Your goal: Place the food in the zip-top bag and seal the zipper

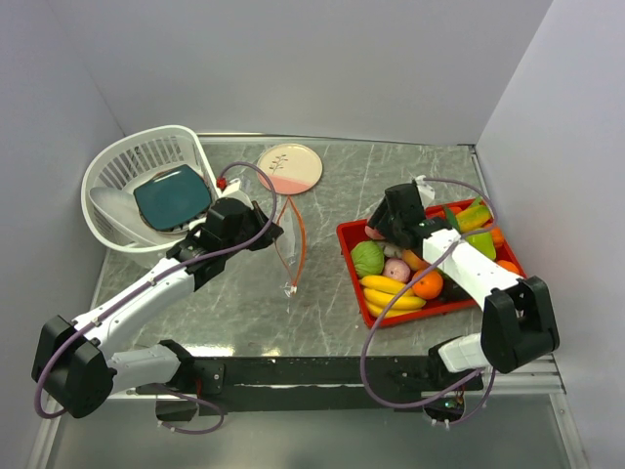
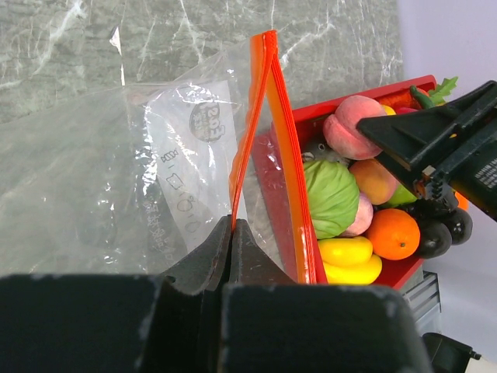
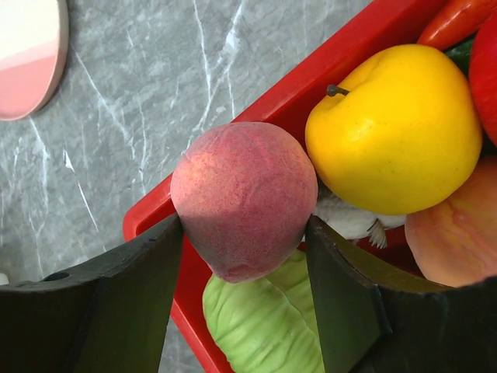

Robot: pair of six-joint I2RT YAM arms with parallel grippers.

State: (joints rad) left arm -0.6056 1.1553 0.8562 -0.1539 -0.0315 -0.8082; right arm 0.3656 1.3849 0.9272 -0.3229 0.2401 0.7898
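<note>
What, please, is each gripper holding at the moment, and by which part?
The left gripper pinches the bag at one lip of its orange zipper. The right gripper clasps a peach by its sides.

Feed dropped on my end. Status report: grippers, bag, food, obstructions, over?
Left gripper shut on zip-top bag, zipper open. Right gripper clamped on pink peach at red tray edge. Nothing blocking tray-to-bag path.

We see the clear floppy plastic zip-top bag mid-scene, its orange-red zipper strip parted; glossy toy fruits heap at right, a pink peach far-left among them.
</note>
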